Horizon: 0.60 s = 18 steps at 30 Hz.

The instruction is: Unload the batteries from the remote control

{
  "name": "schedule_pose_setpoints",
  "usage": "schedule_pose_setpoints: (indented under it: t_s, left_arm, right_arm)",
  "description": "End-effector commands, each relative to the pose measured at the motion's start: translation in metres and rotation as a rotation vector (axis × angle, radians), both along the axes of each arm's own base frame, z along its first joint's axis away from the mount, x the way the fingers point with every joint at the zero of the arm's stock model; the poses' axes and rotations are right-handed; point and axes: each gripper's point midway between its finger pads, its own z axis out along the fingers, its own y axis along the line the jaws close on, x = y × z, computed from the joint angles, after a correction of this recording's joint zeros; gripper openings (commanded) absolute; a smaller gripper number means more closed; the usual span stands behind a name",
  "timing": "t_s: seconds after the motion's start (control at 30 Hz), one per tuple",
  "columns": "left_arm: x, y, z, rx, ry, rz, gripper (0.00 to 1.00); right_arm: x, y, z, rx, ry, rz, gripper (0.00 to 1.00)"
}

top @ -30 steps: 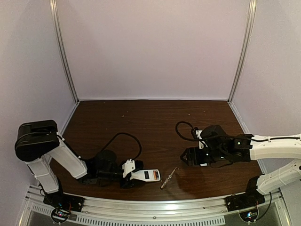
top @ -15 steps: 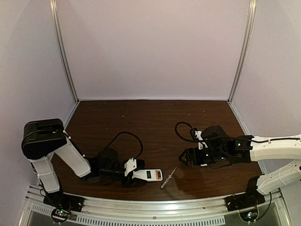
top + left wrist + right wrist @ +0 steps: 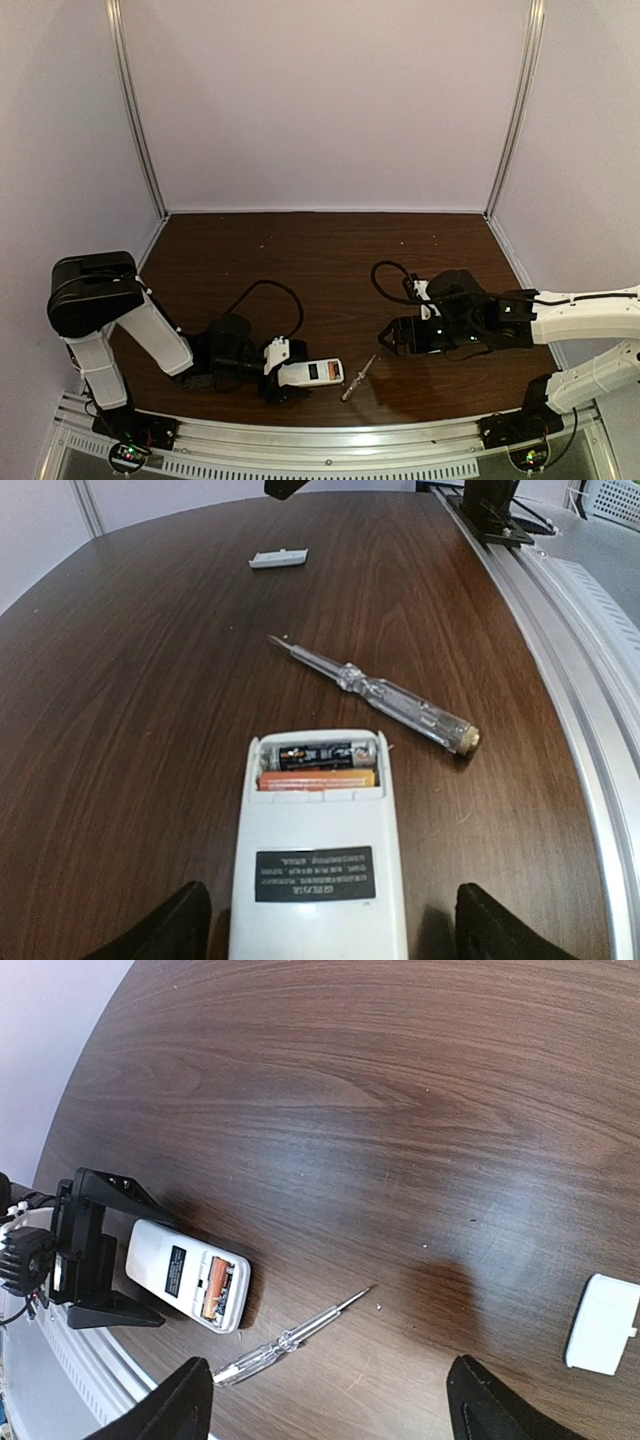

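The remote control (image 3: 318, 870) lies back-up on the desk (image 3: 150, 680), close to its near edge and left of the middle. Its battery bay is uncovered and turned toward the right edge, which leaves the batteries (image 3: 320, 765) exposed for picking. Two sit side by side in the bay, a dark one and an orange one. The left fingers (image 3: 185, 925) stand wide apart on either side of the remote's closed end, with a gap on each side and nothing gripped. They seem placed to bracket the body rather than clamp it. The right fingers (image 3: 190, 1405) are also spread wide and empty, aimed down at the desk. The screwdriver (image 3: 380, 692) lies just beside the bay. The small white cover (image 3: 278, 557) rests well apart, toward the right edge.
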Motion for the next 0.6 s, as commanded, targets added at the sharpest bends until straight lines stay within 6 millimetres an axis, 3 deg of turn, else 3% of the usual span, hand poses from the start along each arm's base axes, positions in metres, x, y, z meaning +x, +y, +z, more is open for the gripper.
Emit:
schedule_pose_setpoints:
  t_s: [0.0, 0.2, 0.57]
  left_arm:
    - [0.002, -0.001, 0.006, -0.022, -0.018, -0.006, 0.95]
    - [0.007, 0.001, 0.024, -0.064, -0.047, 0.032, 0.97]
    - [0.049, 0.028, 0.093, -0.207, -0.170, 0.341, 0.97]
  right_arm:
    - [-0.003, -0.001, -0.001, 0.002, 0.005, -0.008, 0.82]
    - [-0.010, 0.004, -0.001, -0.006, 0.013, -0.010, 0.82]
    - [-0.010, 0.011, -0.010, -0.092, 0.056, -0.113, 0.81]
